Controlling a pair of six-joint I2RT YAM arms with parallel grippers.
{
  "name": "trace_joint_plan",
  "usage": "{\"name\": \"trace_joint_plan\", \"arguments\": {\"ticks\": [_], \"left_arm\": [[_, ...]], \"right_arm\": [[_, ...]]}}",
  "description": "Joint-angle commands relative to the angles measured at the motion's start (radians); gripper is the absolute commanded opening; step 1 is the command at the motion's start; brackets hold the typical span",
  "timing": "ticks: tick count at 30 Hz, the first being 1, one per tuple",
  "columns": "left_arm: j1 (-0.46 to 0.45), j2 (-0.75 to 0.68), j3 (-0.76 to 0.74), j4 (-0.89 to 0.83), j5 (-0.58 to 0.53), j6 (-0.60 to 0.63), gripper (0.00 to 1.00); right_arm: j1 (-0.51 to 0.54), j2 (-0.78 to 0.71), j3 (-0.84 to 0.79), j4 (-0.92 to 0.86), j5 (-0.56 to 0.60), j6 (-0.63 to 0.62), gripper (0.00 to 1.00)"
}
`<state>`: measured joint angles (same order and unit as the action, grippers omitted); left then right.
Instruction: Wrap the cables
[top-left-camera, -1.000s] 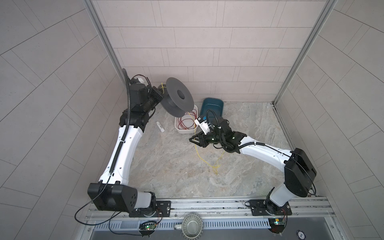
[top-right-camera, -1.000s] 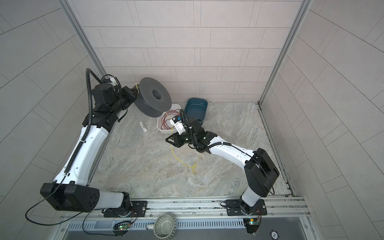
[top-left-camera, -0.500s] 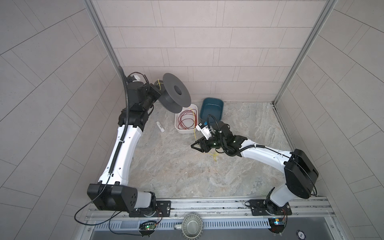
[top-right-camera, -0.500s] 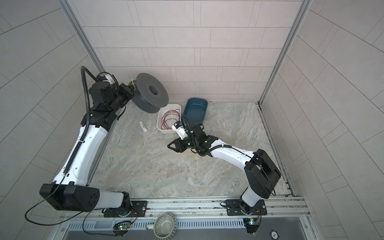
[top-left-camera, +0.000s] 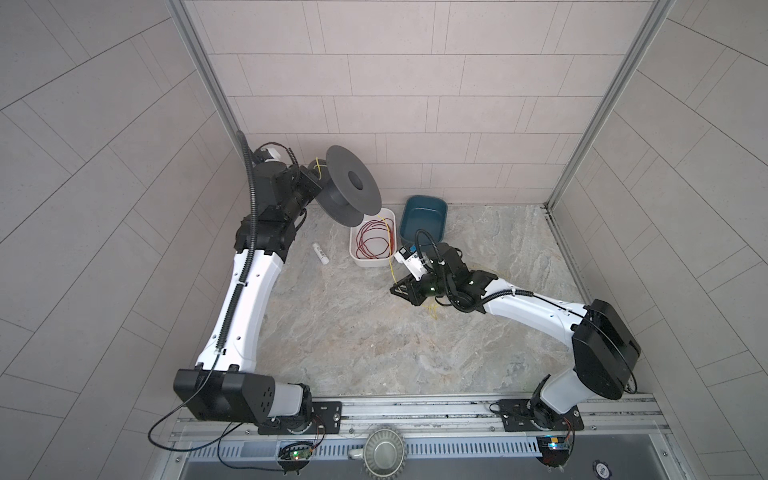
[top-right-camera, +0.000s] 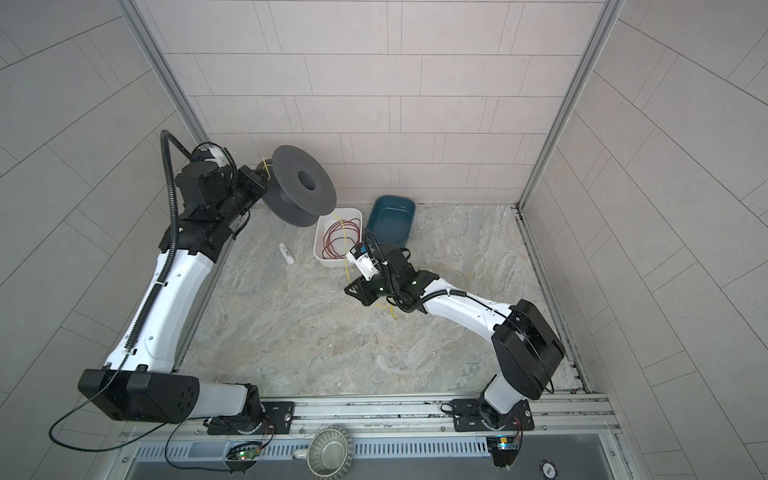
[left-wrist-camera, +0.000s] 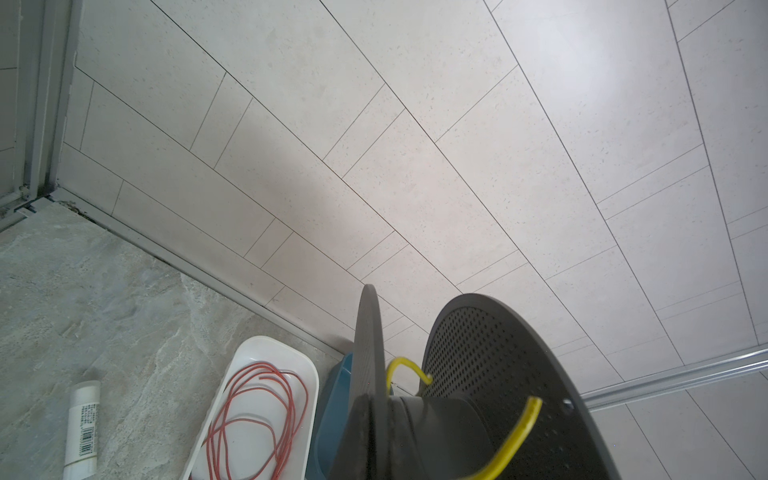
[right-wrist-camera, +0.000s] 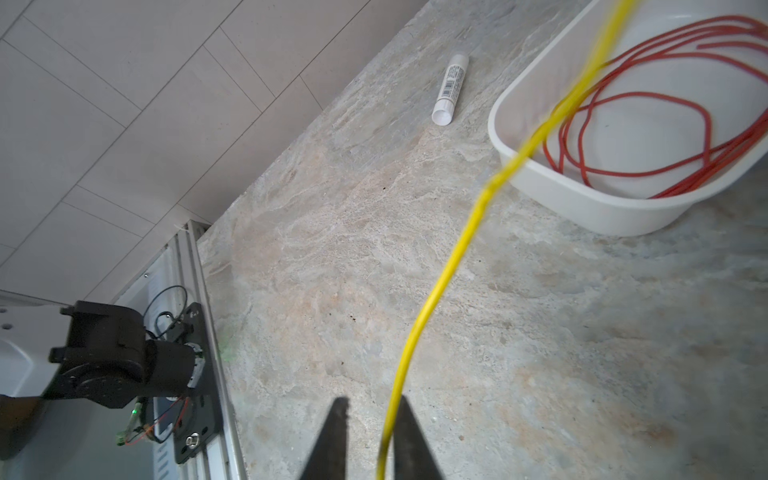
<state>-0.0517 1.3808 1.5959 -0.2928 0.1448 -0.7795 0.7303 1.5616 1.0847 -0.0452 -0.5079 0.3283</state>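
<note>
My left gripper (top-left-camera: 311, 183) is raised at the back left and shut on one flange of a dark grey spool (top-left-camera: 353, 183). In the left wrist view a short piece of the yellow cable (left-wrist-camera: 515, 436) curls off the spool's hub (left-wrist-camera: 440, 419). From the spool the cable (top-left-camera: 390, 266) drops across the white tray to my right gripper (top-left-camera: 397, 287), which is low over the table. In the right wrist view that cable (right-wrist-camera: 449, 270) runs between the right gripper's (right-wrist-camera: 371, 409) two fingers. It lies along one finger, and a narrow gap shows beside it. Slack cable (top-left-camera: 432, 311) lies under the right wrist.
A white tray (top-left-camera: 357, 259) holding coiled red wire (top-left-camera: 370, 241) sits near the back wall. A dark blue tub (top-left-camera: 424, 220) stands beside it. A small white tube (top-left-camera: 321, 253) lies left of the tray. Tiled walls close in the back and both sides.
The left arm has swung the spool back and up, away from the tray. The slack yellow cable on the table has drawn in toward the right gripper, which has barely shifted.
</note>
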Motion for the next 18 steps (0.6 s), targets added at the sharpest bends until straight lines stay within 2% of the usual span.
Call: {"name": "trace_joint_plan", "arguments": {"ticks": [1,6,14,18], "left_arm": [[0.006,-0.035,0.044,0.053,-0.034,0.018,0.0],[-0.002,-0.042,0.04,0.026,-0.092,0.078,0.0],[-0.051,-0.044,0.015,0.011,-0.186,0.151,0.0],[-0.068,-0.042,0.008,0.008,-0.22,0.163,0.0]], "right_arm": [[0.009,-0.069,-0.009,-0.06,0.11,-0.022,0.0],[0.04,-0.106,0.065,-0.205,0.15,-0.111,0.0],[0.153,-0.045,0.391,-0.548,0.177,-0.28,0.0],[0.186,0.007,0.528,-0.643,0.085,-0.289,0.0]]}}
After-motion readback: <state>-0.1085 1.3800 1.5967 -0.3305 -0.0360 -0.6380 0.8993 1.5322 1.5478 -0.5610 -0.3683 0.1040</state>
